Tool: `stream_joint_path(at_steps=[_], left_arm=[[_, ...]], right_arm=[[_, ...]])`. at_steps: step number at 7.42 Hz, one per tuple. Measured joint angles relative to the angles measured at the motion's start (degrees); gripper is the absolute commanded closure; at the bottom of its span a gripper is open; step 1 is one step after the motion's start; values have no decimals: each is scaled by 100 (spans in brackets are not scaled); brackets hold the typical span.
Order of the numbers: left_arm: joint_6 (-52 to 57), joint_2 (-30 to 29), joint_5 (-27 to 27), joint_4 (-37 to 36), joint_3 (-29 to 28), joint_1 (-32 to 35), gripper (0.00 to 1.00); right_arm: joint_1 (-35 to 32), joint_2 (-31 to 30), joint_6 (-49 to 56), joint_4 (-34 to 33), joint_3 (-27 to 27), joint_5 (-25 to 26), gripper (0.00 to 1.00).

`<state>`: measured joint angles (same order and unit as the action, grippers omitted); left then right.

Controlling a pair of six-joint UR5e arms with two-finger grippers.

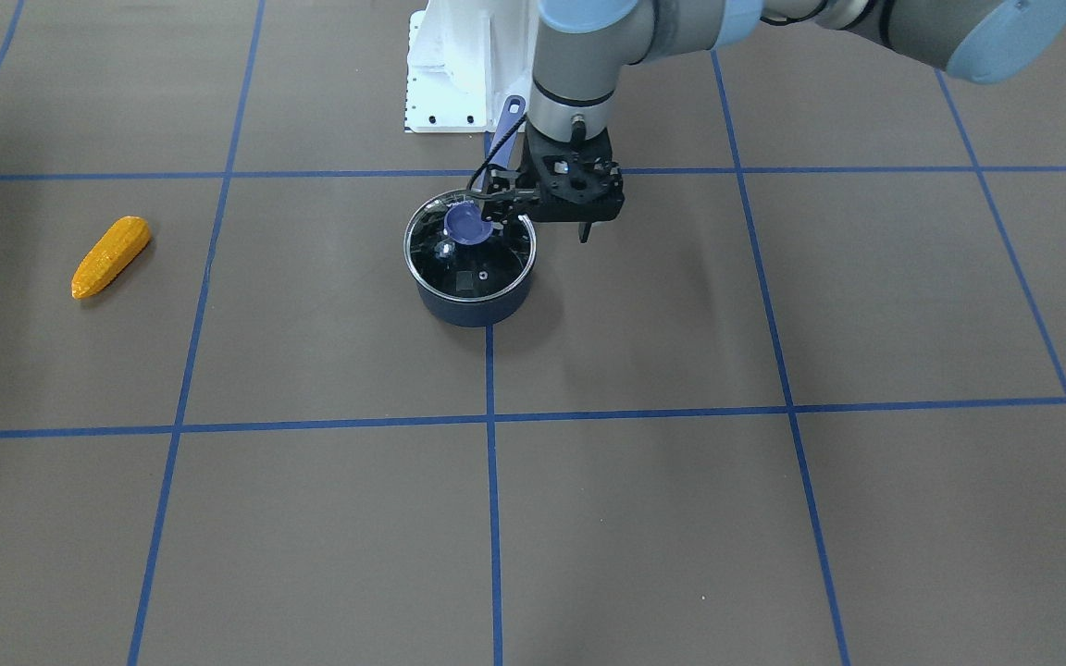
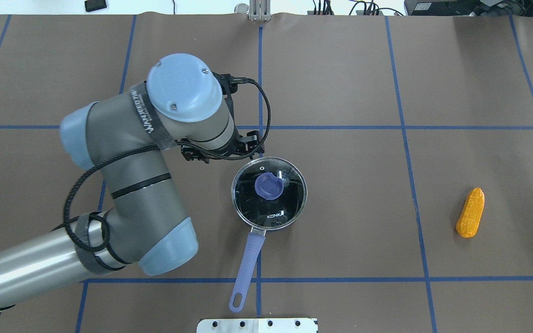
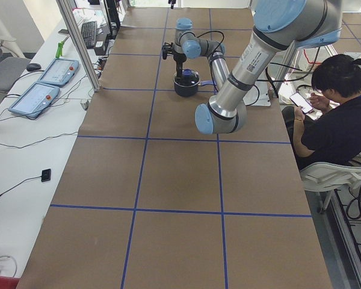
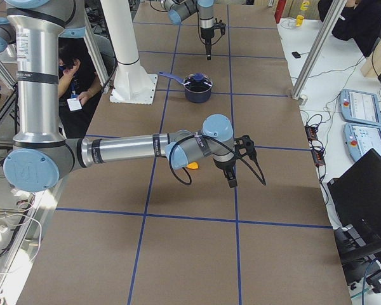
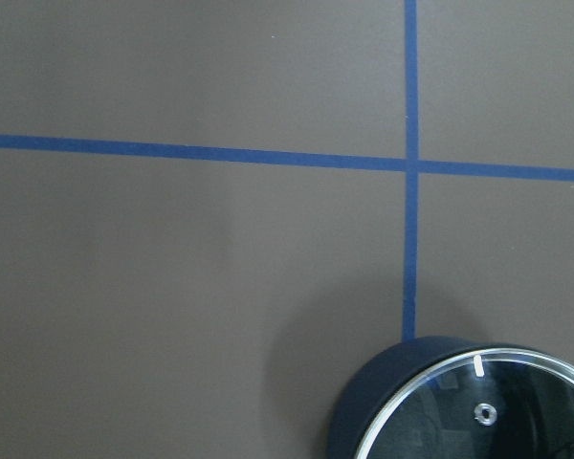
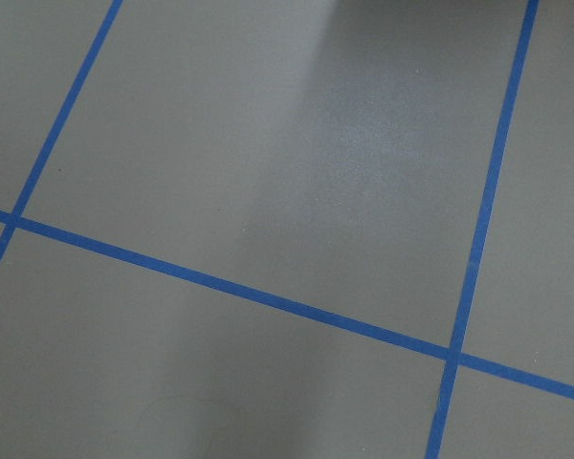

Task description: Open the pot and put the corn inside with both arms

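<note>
The small dark navy saucepan [image 1: 473, 307] with the long periwinkle handle sits mid-table, its round glass lid [image 2: 289, 194] on. We judge the lid rigid, light and slick, best taken by its blue knob [image 2: 269, 186]. Our left gripper [image 1: 540, 225] hangs just beside the rim, jaws seemingly apart, empty. The orange-yellow toy corn cob [image 2: 470, 212] lies well apart; hard and bumpy, it suits a pinch across its middle. Whether our right gripper [image 4: 231, 178] is parted, we cannot tell.
</note>
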<state>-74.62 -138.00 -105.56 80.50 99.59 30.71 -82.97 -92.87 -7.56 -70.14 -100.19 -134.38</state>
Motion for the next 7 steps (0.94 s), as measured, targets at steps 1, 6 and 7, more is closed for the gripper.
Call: stream_joint_path(at_steps=[1,6,7], left_arm=[[-190,-403,117,-29,-403,-168,1],[-414,-844,339,-49,-953,-524,2],[-392,-828,341,-60,-929,-528,2]], right_arm=[[0,-2,0,0,0,0,0],[12,-2,0,0,7,5,0],[15,2,0,0,8,7,0]])
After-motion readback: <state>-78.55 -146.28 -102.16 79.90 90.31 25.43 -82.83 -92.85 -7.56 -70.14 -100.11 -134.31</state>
